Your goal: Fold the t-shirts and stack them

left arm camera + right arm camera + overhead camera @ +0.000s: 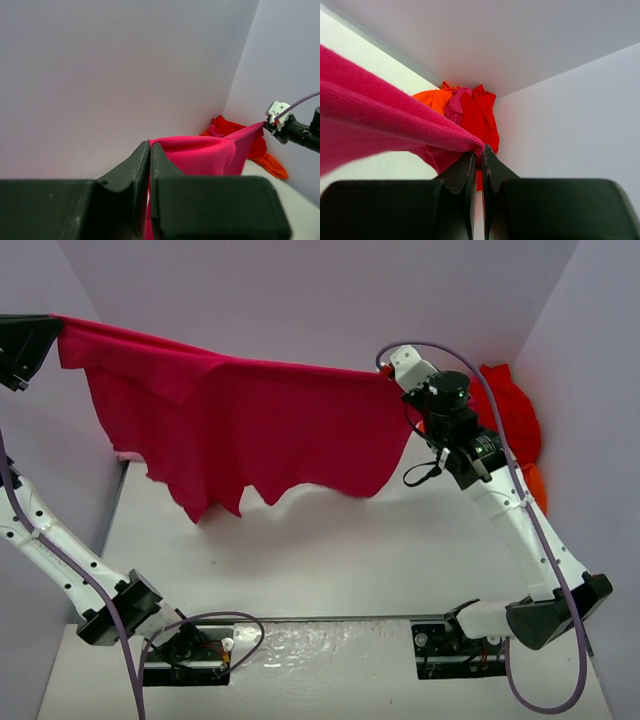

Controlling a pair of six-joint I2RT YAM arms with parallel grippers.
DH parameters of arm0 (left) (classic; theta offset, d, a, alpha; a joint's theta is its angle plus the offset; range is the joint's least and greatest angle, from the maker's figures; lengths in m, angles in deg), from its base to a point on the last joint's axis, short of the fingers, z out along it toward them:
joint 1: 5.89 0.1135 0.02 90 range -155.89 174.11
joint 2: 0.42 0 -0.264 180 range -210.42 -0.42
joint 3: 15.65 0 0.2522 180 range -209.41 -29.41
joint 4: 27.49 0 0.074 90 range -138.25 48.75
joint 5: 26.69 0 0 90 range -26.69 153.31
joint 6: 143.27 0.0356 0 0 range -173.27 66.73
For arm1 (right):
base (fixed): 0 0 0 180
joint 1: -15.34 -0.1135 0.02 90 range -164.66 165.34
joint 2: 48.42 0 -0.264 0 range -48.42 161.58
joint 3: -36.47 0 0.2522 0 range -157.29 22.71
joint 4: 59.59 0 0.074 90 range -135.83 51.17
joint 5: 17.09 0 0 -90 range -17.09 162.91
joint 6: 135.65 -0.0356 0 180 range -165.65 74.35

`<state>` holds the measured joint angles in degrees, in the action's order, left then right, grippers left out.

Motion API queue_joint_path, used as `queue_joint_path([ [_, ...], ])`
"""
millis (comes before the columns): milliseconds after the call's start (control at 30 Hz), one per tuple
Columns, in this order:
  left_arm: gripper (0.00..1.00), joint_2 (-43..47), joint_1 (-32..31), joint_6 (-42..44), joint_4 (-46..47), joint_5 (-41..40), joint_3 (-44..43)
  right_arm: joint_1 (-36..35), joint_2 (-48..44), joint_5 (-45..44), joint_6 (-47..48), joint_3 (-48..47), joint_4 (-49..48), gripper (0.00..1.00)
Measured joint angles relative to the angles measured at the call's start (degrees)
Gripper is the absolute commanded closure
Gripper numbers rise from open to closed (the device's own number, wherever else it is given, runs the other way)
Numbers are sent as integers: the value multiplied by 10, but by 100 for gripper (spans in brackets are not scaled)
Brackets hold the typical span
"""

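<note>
The crimson-magenta t-shirt point(250, 430) hangs stretched in the air between both grippers, its lower edge above the table. My left gripper point(52, 332) is shut on its left corner at the far left; in the left wrist view point(150, 146) the cloth point(200, 155) runs from the closed jaws. My right gripper point(386, 375) is shut on the right corner; in the right wrist view point(480, 150) the cloth point(380, 125) bunches at the fingertips. A red t-shirt point(510, 410) and an orange t-shirt point(535, 485) lie piled in the far right corner. A sliver of light pink cloth point(128, 456) shows behind the hanging shirt.
White table point(330, 550) enclosed by pale walls at left, back and right. The pile in the corner also shows in the right wrist view point(465, 110) and the left wrist view point(250, 145). Arm bases sit at the near edge.
</note>
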<state>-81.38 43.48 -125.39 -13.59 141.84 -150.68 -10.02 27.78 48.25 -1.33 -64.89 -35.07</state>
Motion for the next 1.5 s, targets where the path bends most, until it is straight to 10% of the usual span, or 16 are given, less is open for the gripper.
queue_joint_path([
  [833, 100, 142, 9, 2, -83, 41, -110, 59, -234, 79, -81, -53, 147, 100],
  [1500, 100, 77, 9, 59, -166, 83, -43, 40, -132, 101, -71, -28, 206, 100],
])
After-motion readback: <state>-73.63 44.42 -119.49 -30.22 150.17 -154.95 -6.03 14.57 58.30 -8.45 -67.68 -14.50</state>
